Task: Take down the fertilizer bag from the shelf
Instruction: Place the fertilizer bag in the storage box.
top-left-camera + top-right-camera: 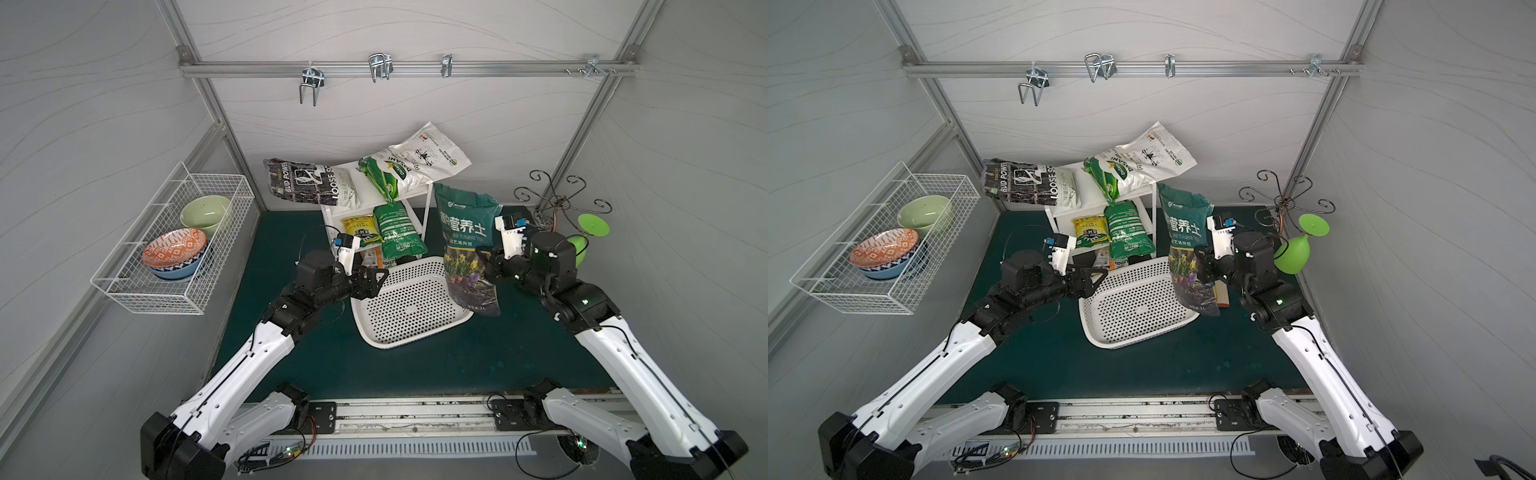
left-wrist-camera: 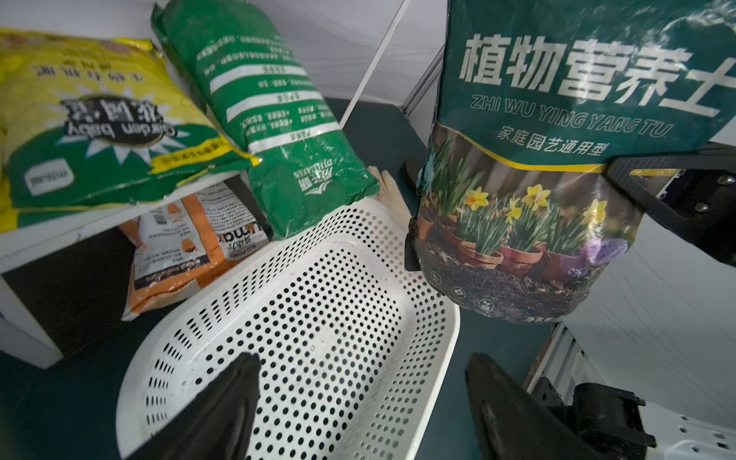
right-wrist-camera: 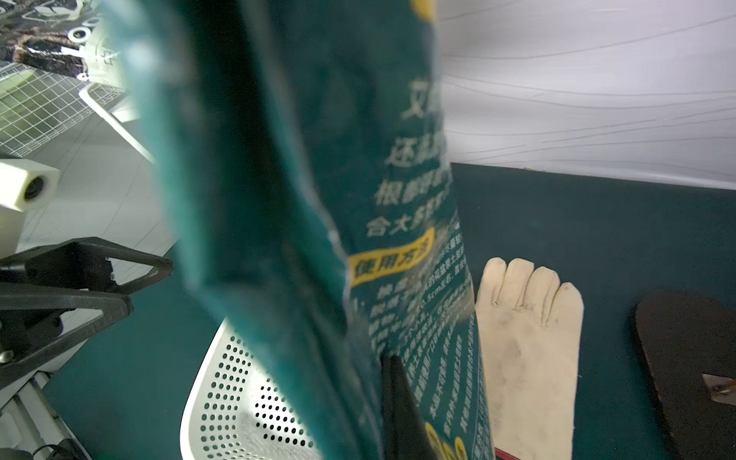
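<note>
Wire basket point(image 1: 137, 300): bowls point(image 1: 174, 249). Shelf point(image 1: 368, 200): other bags point(image 1: 395, 232). Fertilizer bag point(image 1: 467, 232) off shelf, upright, pinched in right claw point(image 1: 484, 266), bottom over right rim of perforated basket point(image 1: 415, 343). Left claw point(image 1: 384, 276) spread wide, holding nothing, at basket's left rim. Open mat point(image 1: 415, 374) in front.

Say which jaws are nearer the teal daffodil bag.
Right. The right jaws are shut on the teal daffodil bag; the left jaws hang open over the perforated basket's rim, apart from it.

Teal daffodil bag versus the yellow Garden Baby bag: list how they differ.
The teal daffodil bag hangs upright in the right claw, clear of the shelf; the yellow Garden Baby bag lies flat on its middle board. The teal bag looks larger than the yellow. Both carry Chinese print.
</note>
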Motion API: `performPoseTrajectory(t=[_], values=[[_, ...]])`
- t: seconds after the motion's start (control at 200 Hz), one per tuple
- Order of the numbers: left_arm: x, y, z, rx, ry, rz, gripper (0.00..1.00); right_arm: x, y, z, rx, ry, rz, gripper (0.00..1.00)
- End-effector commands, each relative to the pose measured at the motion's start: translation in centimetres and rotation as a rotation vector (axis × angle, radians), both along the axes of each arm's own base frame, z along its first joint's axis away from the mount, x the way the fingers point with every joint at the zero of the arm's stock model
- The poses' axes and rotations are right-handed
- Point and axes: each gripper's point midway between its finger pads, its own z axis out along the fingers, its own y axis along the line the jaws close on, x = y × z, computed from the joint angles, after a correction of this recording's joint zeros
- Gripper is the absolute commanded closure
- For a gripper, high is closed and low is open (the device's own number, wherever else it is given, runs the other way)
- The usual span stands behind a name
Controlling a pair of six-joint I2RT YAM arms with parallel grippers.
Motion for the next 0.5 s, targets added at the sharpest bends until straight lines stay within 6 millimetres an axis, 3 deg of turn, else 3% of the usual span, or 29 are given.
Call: performPoseTrajectory(t=[0.0,0.245,0.495], values=[[0.0,0.4,-1.5,0.019,0.027,0.031,0.15,0.0,1.2,8.9,0.207,-0.317,0.055,1.00],[-1.3,2.0,-6.1,0.110,0.119,0.065,0.15,1.3,1.7,6.5,0.225,-0.409,0.052,1.00],[-2.1,2.9,-10.5,0.143,0.231,0.108,0.14,3.4,1.5,6.1,0.253,-0.527,-0.014,1.00]])
